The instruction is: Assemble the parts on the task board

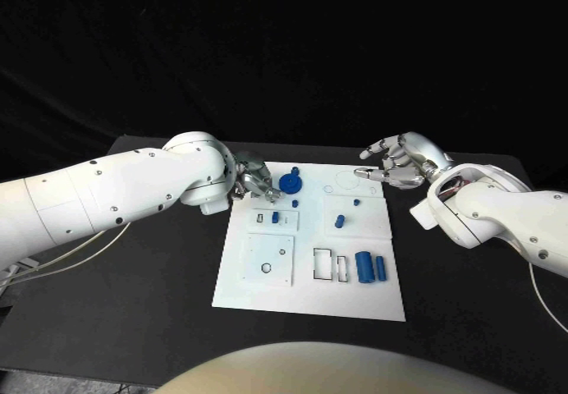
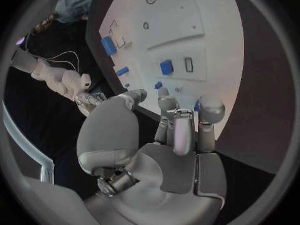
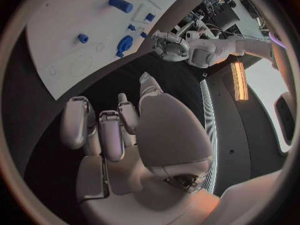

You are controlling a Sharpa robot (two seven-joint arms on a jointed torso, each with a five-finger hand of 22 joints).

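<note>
The white task board (image 1: 308,283) lies in the middle of the table. My left hand (image 1: 252,182) hovers at its far left corner, fingers apart and holding nothing, just beside a round blue part (image 1: 292,180). My right hand (image 1: 396,162) hangs over the far right corner, fingers spread and empty. Small blue parts (image 1: 276,217) (image 1: 339,220) stand mid-board, and two blue cylinders (image 1: 364,268) lie near the right edge. In the left wrist view my left hand (image 2: 175,135) points at the board (image 2: 187,25). In the right wrist view my right hand (image 3: 119,130) faces the board (image 3: 62,40) and the round blue part (image 3: 124,44).
The black table (image 1: 142,312) surrounds the board on all sides. Rectangular slots (image 1: 323,264) and a raised white panel (image 1: 270,258) with a small ring mark the board's near half. Thin cables (image 1: 71,246) trail under my left arm.
</note>
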